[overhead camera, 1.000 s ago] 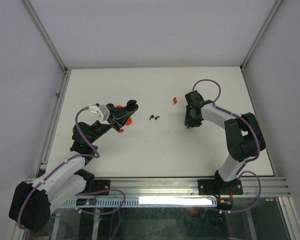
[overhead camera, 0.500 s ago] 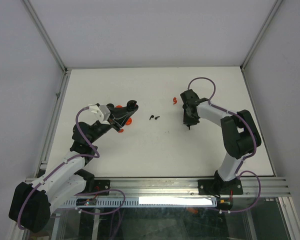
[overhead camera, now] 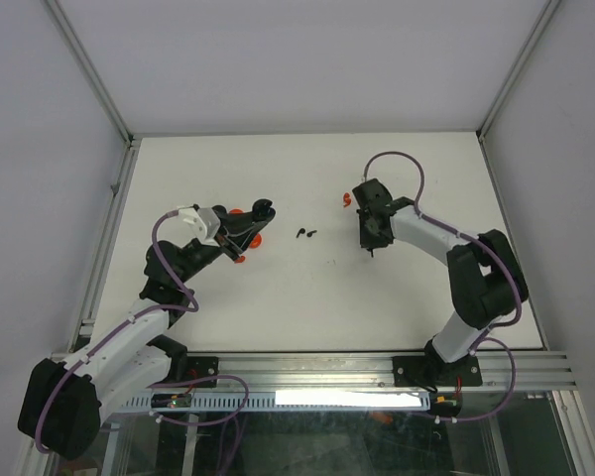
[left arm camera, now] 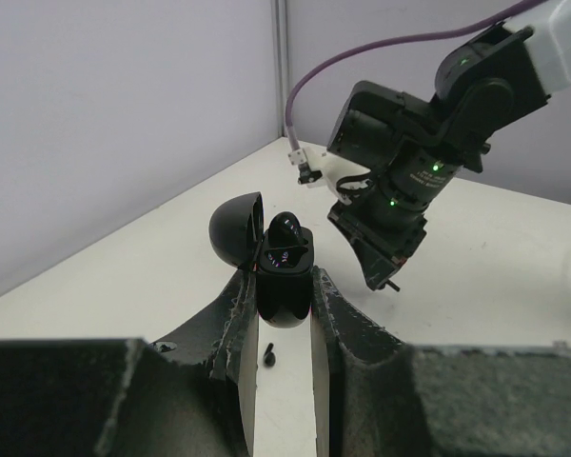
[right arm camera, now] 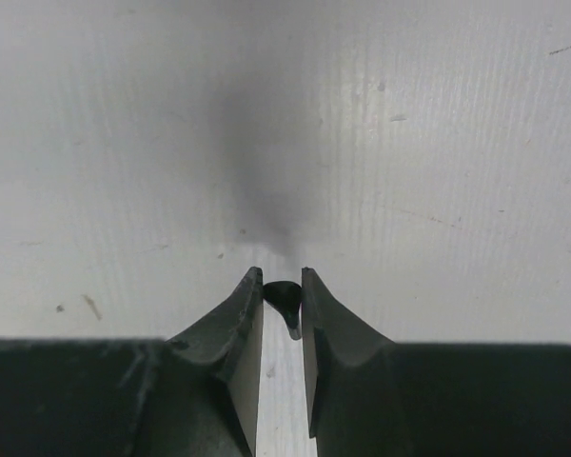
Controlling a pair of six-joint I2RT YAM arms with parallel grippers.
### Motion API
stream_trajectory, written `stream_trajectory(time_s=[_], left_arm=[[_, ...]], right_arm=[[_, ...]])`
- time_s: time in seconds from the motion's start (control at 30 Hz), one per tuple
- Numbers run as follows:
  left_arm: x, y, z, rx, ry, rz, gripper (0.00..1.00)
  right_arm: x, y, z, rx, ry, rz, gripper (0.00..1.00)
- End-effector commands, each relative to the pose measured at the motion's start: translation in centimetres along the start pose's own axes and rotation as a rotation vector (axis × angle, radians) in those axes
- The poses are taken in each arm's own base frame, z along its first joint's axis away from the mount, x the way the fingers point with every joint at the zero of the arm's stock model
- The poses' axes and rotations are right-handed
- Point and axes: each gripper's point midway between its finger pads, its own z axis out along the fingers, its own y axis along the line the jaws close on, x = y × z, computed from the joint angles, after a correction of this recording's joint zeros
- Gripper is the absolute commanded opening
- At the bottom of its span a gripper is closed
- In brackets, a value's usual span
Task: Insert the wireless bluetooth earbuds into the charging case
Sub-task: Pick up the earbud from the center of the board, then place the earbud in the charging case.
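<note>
My left gripper (overhead camera: 252,224) is shut on the black charging case (left arm camera: 284,286) and holds it upright with its lid (left arm camera: 234,227) open. One black earbud (left arm camera: 285,228) sits in the case. My right gripper (overhead camera: 373,248) is right of it, above the table, shut on a black earbud (right arm camera: 284,297) pinched between its fingertips (right arm camera: 251,286). Small black earbud pieces (overhead camera: 305,234) lie on the table between the arms; one also shows under the case in the left wrist view (left arm camera: 269,354). A red earbud (overhead camera: 347,199) lies beside the right wrist.
Red discs (overhead camera: 256,239) lie on the white table around the left gripper, one at the far side (overhead camera: 236,211) and one nearer (overhead camera: 240,259). The right arm's wrist (left arm camera: 400,181) fills the space just beyond the case. Metal rails border the table (overhead camera: 426,297).
The right gripper has shifted slightly left toward the case and has just closed on the black earbud. The left arm and the case have not moved.
</note>
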Motion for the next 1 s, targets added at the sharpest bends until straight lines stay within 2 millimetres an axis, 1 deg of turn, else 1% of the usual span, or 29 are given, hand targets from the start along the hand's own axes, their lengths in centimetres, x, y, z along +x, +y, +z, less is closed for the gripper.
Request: stream_trajectory(time_s=[0.0,0.17,0.3,0.43,0.47,0.5,0.6,0.73,0.9,0.97], left_arm=[[-2.6,0.1,0.7,0.014,-0.075,0.044,0.0],[-2.8,-0.3,0.6,0.033,-0.1,0.036,0.0],[-2.9,-0.5,0.5,0.039,-0.106,0.04,0.0],[-3.1,-0.6,0.4,0.046,-0.108,0.042,0.0],[-3.1,-0.6,0.4,0.047,-0.109,0.042,0.0],[-3.0,-0.7,0.4,0.05,-0.106,0.04,0.0],[-2.9,-0.8,0.5,0.057,-0.103,0.038,0.0],[-2.9,-1.0,0.6,0.07,-0.102,0.032,0.0],[-2.9,-1.1,0.6,0.075,-0.103,0.033,0.0],[-3.0,-1.2,0.6,0.083,-0.106,0.036,0.0]], right_arm=[[-3.7,2.1,-4.8,-0.099,-0.199,-0.023,0.17],[-7.0,4.6,-10.7,-0.214,-0.412,-0.025,0.17],[-9.2,6.9,-16.2,-0.311,-0.589,-0.046,0.17],[-10.6,9.4,-21.9,-0.432,-0.757,-0.06,0.16],[-11.0,9.6,-22.9,-0.455,-0.796,-0.055,0.16],[-10.9,10.5,-24.3,-0.497,-0.833,-0.063,0.15],[-10.7,12.4,-27.7,-0.592,-0.928,-0.072,0.15],[-10.3,14.5,-31.6,-0.693,-1.03,-0.103,0.15],[-8.8,17.2,-35.9,-0.849,-1.136,-0.155,0.15],[-8.2,18.1,-37.2,-0.914,-1.169,-0.173,0.15]])
